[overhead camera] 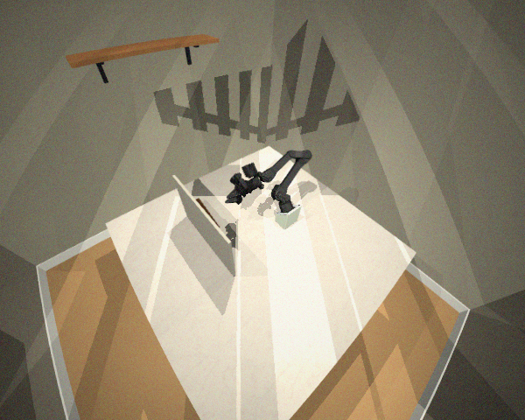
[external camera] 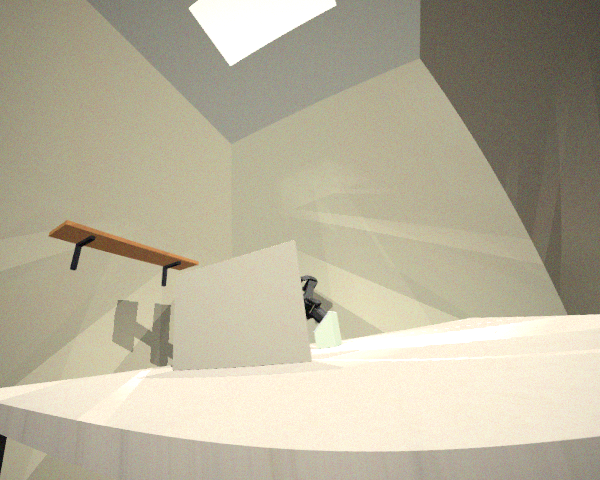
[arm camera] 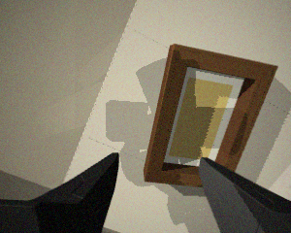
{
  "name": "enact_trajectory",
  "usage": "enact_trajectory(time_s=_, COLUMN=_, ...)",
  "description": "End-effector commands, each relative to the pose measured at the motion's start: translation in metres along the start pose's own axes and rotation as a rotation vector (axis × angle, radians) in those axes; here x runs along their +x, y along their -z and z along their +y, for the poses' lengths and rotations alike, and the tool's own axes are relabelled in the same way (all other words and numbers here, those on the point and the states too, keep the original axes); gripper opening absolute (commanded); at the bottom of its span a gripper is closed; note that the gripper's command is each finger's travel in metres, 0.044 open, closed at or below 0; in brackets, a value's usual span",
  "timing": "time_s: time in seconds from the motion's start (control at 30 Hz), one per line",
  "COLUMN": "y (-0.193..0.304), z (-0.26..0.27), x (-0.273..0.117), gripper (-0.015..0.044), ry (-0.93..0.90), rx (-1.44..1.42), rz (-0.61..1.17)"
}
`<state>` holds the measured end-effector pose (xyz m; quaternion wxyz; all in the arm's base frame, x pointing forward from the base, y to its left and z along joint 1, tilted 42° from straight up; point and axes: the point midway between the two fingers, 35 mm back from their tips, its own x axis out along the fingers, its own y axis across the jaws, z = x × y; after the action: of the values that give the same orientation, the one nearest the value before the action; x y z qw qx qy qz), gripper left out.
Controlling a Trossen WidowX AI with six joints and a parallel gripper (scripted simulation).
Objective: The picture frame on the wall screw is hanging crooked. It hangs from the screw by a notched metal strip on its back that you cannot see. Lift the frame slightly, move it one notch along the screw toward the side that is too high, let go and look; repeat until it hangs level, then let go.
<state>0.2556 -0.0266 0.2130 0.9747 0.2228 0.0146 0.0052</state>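
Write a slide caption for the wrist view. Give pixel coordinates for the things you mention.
Open gripper [arm camera: 159, 161] before a brown picture frame [arm camera: 157, 116], its yellow picture [arm camera: 186, 131] inside a pale border.

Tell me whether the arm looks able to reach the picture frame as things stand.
Probably yes: nothing visible blocks the open gripper from the picture frame.

The brown picture frame [overhead camera: 206, 212] [arm camera: 165, 112], pale-matted around a yellow panel, is hanging against the upright board, tilting in the wrist view, ahead of the open gripper [overhead camera: 230, 199] [arm camera: 159, 161].

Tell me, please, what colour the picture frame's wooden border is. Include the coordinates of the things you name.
The picture frame's wooden border [arm camera: 159, 116] is reddish brown, showing best in the wrist view.
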Motion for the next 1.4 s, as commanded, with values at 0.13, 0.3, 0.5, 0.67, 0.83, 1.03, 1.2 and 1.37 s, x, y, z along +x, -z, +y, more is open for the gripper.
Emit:
enact_trajectory(time_s=0.13, y=0.003, z=0.019, x=-0.051, gripper=0.026, ry=0.008, rx=-0.024, rz=0.05)
enact_trajectory(time_s=0.3, y=0.009, z=0.023, x=-0.069, gripper=0.026, ry=0.009, rx=-0.03, rz=0.066)
enact_trajectory(time_s=0.5, y=0.007, z=0.022, x=-0.065, gripper=0.026, ry=0.0, rx=-0.027, rz=0.061)
enact_trajectory(time_s=0.67, y=0.008, z=0.022, x=-0.069, gripper=0.026, ry=-0.009, rx=-0.035, rz=0.067)
enact_trajectory(time_s=0.83, y=0.008, z=0.022, x=-0.069, gripper=0.026, ry=-0.009, rx=-0.035, rz=0.067)
enact_trajectory(time_s=1.03, y=0.008, z=0.022, x=-0.069, gripper=0.026, ry=-0.009, rx=-0.035, rz=0.067)
enact_trajectory(time_s=1.2, y=0.008, z=0.022, x=-0.069, gripper=0.026, ry=-0.009, rx=-0.035, rz=0.067)
enact_trajectory(time_s=1.37, y=0.008, z=0.022, x=-0.069, gripper=0.026, ry=-0.009, rx=-0.035, rz=0.067)
